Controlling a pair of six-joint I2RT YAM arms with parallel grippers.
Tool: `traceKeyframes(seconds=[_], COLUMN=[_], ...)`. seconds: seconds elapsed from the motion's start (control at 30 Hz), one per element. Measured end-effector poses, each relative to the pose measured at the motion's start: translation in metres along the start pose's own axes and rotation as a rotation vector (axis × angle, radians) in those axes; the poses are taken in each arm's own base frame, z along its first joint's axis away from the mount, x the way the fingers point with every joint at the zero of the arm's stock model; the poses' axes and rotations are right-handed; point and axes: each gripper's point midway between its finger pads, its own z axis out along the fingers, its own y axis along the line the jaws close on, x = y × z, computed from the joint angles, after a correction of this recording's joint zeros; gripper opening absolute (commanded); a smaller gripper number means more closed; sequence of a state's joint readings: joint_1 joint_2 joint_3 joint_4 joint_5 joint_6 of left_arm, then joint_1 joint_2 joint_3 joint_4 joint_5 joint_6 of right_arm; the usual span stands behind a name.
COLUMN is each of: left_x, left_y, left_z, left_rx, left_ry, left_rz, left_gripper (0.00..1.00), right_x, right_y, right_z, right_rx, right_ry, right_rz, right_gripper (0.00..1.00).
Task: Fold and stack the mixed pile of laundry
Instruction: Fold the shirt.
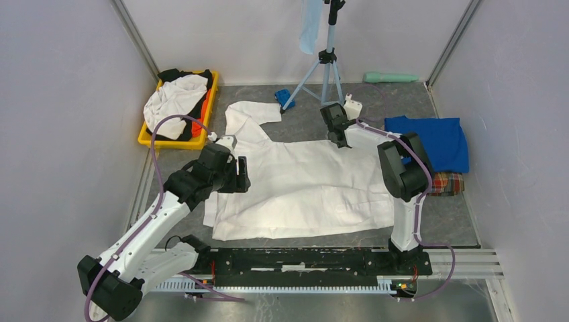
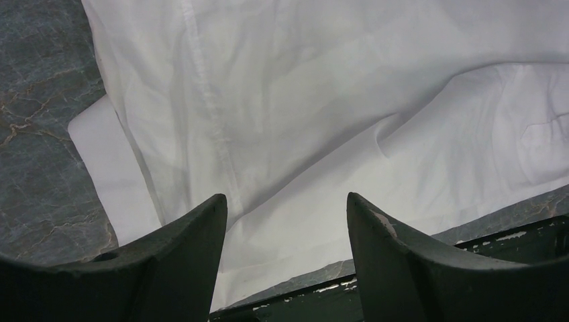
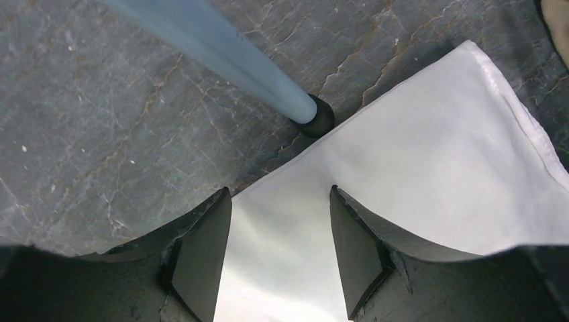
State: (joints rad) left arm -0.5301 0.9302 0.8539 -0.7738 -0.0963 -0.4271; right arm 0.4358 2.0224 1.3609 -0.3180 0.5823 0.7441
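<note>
Left gripper (image 2: 286,196) wide and empty over the left side of the white shirt (image 1: 302,188), right gripper (image 3: 279,189) wide over its far corner; shirt lies spread mid-bench (image 1: 443,221), first fold pending, which likely needs both edges pinched and lifted together.

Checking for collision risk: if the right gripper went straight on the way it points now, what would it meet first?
Probably the white shirt, whose edge lies under the open right gripper; the tripod foot stands just beyond, though depth is unclear.
</note>
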Motion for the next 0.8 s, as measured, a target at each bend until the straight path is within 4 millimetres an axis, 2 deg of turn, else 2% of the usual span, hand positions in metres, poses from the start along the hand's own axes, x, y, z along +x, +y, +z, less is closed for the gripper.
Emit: traceKeyframes(seconds=[0.27, 0.4, 0.5, 0.67, 0.8], left_x=[0.002, 0.003, 0.002, 0.002, 0.004], left_y=[-0.003, -0.005, -0.006, -0.006, -0.006], left_z=[0.0, 0.0, -0.001, -0.002, -0.001], left_rx=[0.015, 0.026, 0.029, 0.033, 0.035], left_ry=[0.006, 0.008, 0.007, 0.003, 0.006], left_rz=[0.001, 0.005, 0.005, 0.006, 0.008], left_gripper=[0.72, 0.72, 0.72, 0.72, 0.72], right_x=[-0.008, -0.012, -0.006, -0.006, -0.006], right_y=[0.002, 0.006, 0.007, 0.003, 0.002], right_z=[0.004, 0.014, 0.024, 0.025, 0.026], right_rx=[0.013, 0.04, 0.062, 0.081, 0.074], right_ry=[-0.03, -0.031, -0.025, -0.035, -0.049], right_rz=[0.126, 0.136, 0.128, 0.133, 0.153], right_gripper=[0.61, 0.56, 0.45, 0.24, 0.03])
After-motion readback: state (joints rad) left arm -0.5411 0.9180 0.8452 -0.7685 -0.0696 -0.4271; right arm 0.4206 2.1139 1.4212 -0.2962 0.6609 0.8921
